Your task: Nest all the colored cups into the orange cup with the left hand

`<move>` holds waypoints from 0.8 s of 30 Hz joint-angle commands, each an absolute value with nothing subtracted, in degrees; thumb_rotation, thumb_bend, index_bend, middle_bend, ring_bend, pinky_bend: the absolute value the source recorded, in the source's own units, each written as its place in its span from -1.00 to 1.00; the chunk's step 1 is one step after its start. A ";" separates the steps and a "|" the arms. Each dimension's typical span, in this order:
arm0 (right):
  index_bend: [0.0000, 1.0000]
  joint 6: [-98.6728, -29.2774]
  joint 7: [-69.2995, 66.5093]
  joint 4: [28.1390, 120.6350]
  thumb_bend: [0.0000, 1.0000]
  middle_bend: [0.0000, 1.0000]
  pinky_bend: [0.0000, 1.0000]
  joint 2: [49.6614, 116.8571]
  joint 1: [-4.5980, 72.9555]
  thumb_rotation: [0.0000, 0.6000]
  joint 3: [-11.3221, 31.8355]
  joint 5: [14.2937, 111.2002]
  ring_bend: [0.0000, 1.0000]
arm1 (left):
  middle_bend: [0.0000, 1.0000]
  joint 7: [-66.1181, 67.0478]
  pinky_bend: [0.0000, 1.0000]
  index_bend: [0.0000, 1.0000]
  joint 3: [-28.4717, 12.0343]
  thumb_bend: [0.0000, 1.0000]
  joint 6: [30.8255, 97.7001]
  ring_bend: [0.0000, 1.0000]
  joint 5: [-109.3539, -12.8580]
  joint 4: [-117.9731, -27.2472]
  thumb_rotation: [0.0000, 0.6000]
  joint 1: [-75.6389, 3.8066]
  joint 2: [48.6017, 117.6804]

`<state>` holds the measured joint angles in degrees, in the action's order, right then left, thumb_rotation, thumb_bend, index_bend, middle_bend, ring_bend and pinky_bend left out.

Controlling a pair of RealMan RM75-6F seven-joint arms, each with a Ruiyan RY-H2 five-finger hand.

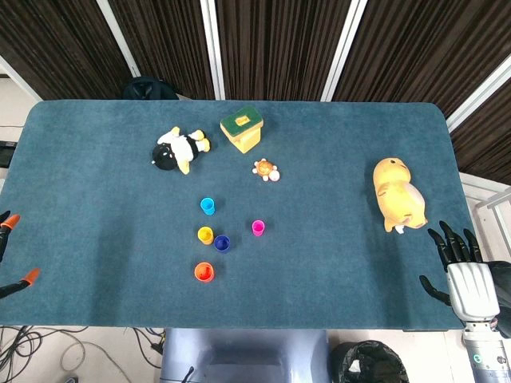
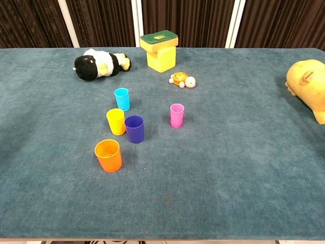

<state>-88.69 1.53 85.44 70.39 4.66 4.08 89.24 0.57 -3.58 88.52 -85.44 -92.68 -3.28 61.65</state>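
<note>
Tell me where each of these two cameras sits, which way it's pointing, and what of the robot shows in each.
Head view: high above the near table edge, looking steeply down on the whole table; left hand fingertips show at the left edge, right hand at lower right.
Chest view: lower, at the near edge, looking across the table toward the curtains; no part of the robot shows.
Shared: the orange cup, the other four cups, the black-and-white plush, the yellow block, the toy turtle and the yellow plush.
</note>
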 commanded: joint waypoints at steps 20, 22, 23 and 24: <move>-0.76 -88.75 1.66 85.55 -0.38 -0.92 -1.00 70.48 4.69 1.00 4.12 89.29 -0.70 | -0.94 0.36 -1.00 -0.82 -3.44 -0.72 87.77 -1.00 -85.15 -92.76 1.00 -3.37 61.37; -0.76 -88.81 1.69 85.58 -0.38 -0.92 -1.00 70.47 4.67 1.00 4.08 89.38 -0.70 | -0.94 0.31 -1.00 -0.81 -3.41 -0.72 87.87 -1.00 -85.31 -92.82 1.00 -3.36 61.32; -0.76 -88.76 1.69 85.52 -0.38 -0.92 -1.00 70.52 4.64 1.00 4.01 89.37 -0.70 | -0.94 0.26 -1.00 -0.81 -3.39 -0.72 88.00 -1.00 -85.44 -92.85 1.00 -3.33 61.29; -0.76 -88.77 1.67 85.49 -0.38 -0.92 -1.00 70.53 4.64 1.00 4.01 89.37 -0.70 | -0.94 0.24 -1.00 -0.81 -3.37 -0.72 88.04 -1.00 -85.49 -92.85 1.00 -3.30 61.27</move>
<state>-88.77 1.66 85.49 70.53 4.64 4.01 89.37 0.25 -3.38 88.03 -85.48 -92.85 -3.31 61.28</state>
